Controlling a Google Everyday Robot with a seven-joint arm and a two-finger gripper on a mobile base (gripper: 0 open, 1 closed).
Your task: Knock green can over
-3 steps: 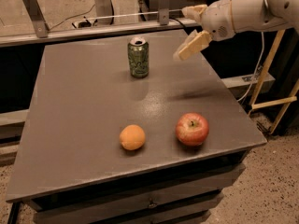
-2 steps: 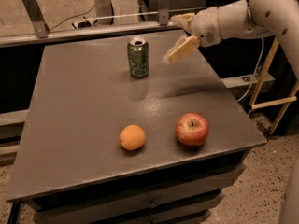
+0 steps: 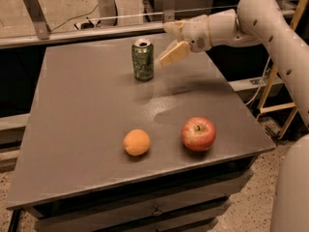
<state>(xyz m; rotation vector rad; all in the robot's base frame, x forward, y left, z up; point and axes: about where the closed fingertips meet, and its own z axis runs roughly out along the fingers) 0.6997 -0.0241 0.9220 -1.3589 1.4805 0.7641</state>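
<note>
We see the small green aluminium can (image 3: 143, 60) with its silver top standing upright on the far middle of the grey tabletop (image 3: 82, 105). The white arm's gripper (image 3: 165, 45) hangs just to the can's right at can height, its tan fingers (image 3: 175, 53) spread apart and holding nothing. The lower fingertip is right beside the can's wall; we cannot tell whether it touches. Nearer us, a round orange fruit (image 3: 136, 142) and a red apple (image 3: 198, 133) sit well apart from the can.
</note>
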